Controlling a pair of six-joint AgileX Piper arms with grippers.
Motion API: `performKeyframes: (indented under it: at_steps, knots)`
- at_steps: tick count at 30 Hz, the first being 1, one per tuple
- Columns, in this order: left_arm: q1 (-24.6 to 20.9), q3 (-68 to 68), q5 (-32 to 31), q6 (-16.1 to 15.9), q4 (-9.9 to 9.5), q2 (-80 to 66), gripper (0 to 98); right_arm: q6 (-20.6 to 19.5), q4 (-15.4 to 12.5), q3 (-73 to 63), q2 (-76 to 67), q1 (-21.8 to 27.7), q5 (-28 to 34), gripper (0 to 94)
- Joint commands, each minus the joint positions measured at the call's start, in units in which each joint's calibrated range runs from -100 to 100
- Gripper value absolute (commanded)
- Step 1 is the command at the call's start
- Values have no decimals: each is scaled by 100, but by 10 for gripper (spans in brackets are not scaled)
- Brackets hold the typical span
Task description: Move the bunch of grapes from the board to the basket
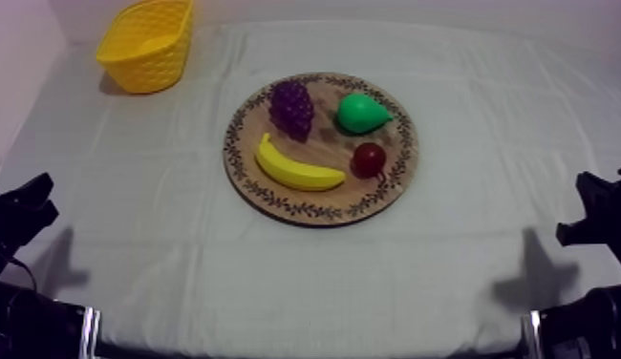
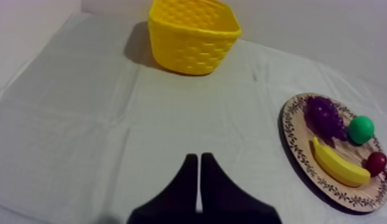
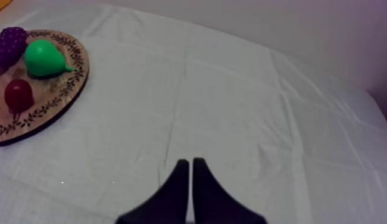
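Both my arms sit low at their own sides of the table, and the bunch of grapes [image 1: 291, 105] lies on the wooden board [image 1: 319, 212] in the middle of the cloth [image 1: 181, 258], well apart from either pair of fingers. My left gripper [image 2: 199, 158] has its two black fingers pressed together into a narrow wedge, nothing between them, over bare cloth. From that wrist I see the grapes on the far part of the board, with a wide stretch of cloth between them and my fingertips. The yellow basket [image 1: 147, 43] stands upright at the far left corner of the table, on my left arm's side, well apart from the board. My right gripper [image 3: 188, 162] is closed on nothing too, fingers flat against each other above plain cloth. From there the grapes sit at the board's far edge, beyond the pear [image 1: 360, 113] and the small red fruit [image 1: 369, 158]. From above, the grapes lie on the board's far left part, near the patterned rim. The pear is just beside them on the right, and the banana [image 1: 295, 170] lies in front of them. Its left tip comes close under the bunch, though I cannot tell whether the two touch. The small red fruit rests by the banana's right end, in front of the pear
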Motion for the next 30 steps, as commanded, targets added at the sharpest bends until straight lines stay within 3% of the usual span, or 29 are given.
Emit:
performKeyframes:
  at_steps: [1,17,20,24,30]
  knots:
    - [-7,5,-4,-2,0,0,0,2,1,-1,-2,3,-5,5]
    - [9,5,-4,12,-5,0,3,2,1,-1,-2,3,-5,5]
    - [10,47,-93,540,-266,8,12,2,1,-1,-2,3,-5,5]
    - [41,130,-401,565,-390,201,3,1,1,-1,-2,3,-5,5]
    - [64,-677,-813,-327,323,1192,0,1,1,-1,-2,3,-5,5]
